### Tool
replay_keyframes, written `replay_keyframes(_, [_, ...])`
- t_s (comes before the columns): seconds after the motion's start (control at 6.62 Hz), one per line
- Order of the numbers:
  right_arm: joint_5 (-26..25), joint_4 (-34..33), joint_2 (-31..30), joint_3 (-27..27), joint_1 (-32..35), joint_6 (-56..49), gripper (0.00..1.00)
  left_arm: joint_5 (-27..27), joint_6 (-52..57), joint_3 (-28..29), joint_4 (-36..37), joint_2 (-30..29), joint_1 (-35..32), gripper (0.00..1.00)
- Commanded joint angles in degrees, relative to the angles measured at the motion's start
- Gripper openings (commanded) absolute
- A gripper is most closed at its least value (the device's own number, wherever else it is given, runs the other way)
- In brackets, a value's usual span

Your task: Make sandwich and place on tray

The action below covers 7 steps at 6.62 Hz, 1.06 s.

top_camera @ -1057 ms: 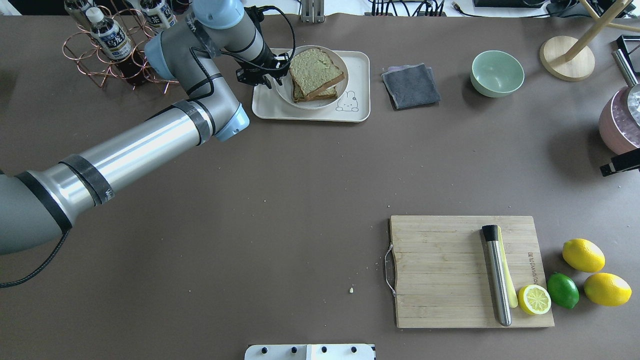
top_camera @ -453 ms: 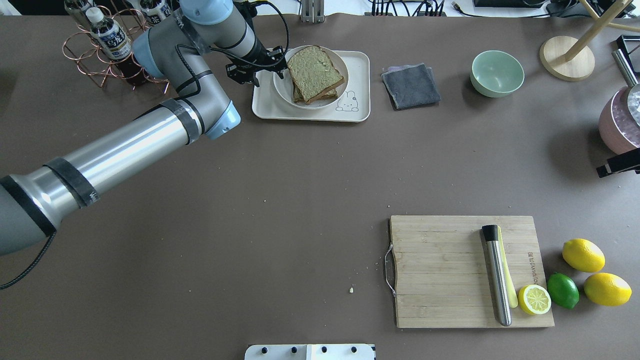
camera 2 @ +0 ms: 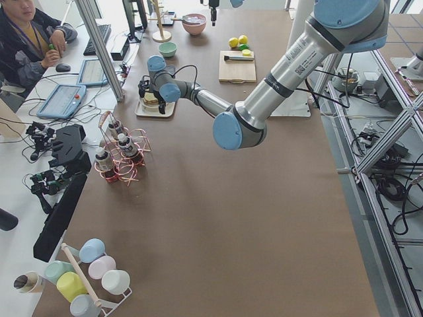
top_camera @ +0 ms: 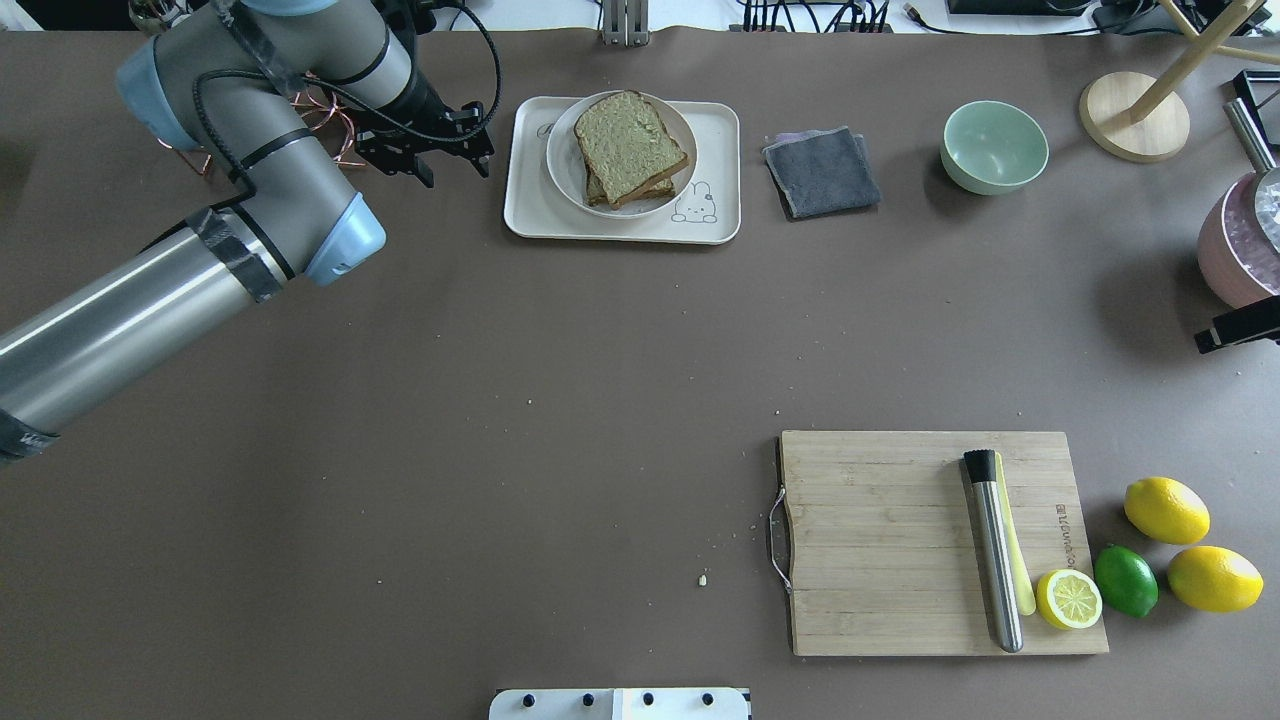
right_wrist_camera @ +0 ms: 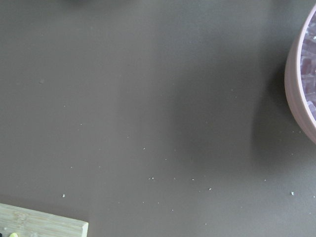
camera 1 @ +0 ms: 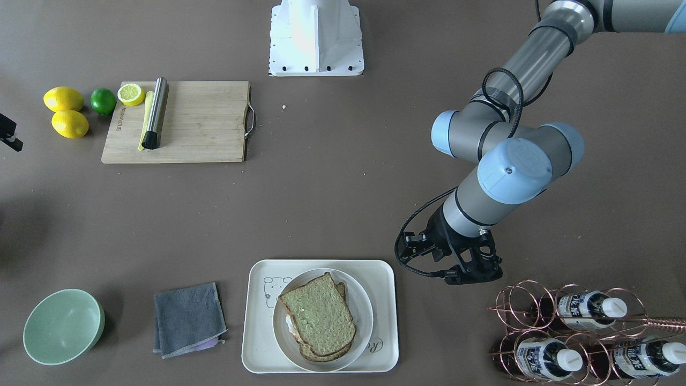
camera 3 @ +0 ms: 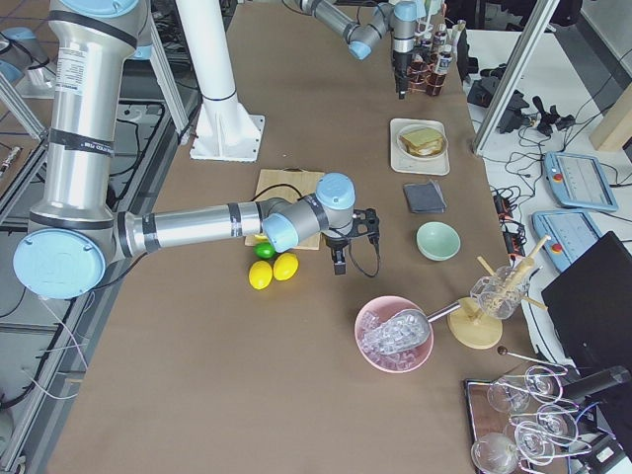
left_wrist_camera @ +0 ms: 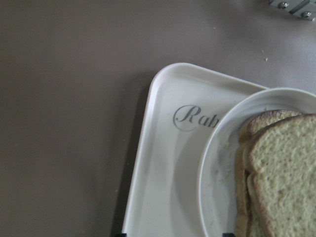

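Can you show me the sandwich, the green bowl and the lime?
sandwich (top_camera: 630,145): overhead view, middle of the top bread slice.
green bowl (top_camera: 993,147): overhead view, its bare inside.
lime (top_camera: 1125,580): overhead view, middle of its skin.

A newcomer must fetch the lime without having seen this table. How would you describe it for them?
Find the wooden cutting board on the robot's right. Off its handle-free short edge lie three whole citrus fruits. The lime is nearest the board and the only green one; the two lemons are yellow.
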Motion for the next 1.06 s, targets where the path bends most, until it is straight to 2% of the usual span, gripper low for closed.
replay_keyframes(0.0, [-1.41, -0.24, 0.66, -2.07, -0.15, -0.38, 1.00, -0.84, 14.50, -17.06, 14.15, 11.10, -4.31, 0.74])
replay_keyframes(0.3, [-1.15, -0.24, 1.02, -6.02, 3.34, -6.76, 1.00, -0.66, 31.20, -29.57, 28.21, 18.87, -9.32, 0.76])
replay_keyframes(0.45, [-0.45, -0.94, 0.24, -7.17, 6.94, -11.76, 1.00, -0.84, 38.15, -33.28, 29.84, 24.12, -12.30, 0.78])
replay_keyframes(0.6, [-0.01, -6.17, 0.23, -7.01, 11.33, -18.77, 1.00, -3.54, 42.49, -35.32, 29.95, 27.91, -16.34, 0.80])
replay_keyframes(0.75, [0.43, -11.61, 0.41, -6.83, 15.29, -25.98, 1.00, -5.30, 45.75, -36.64, 29.77, 32.13, -18.47, 0.91])
replay_keyframes(0.91, [0.35, -14.80, 0.58, -6.74, 17.76, -30.66, 1.00, -5.41, 46.74, -36.31, 30.21, 33.74, -22.05, 0.96])
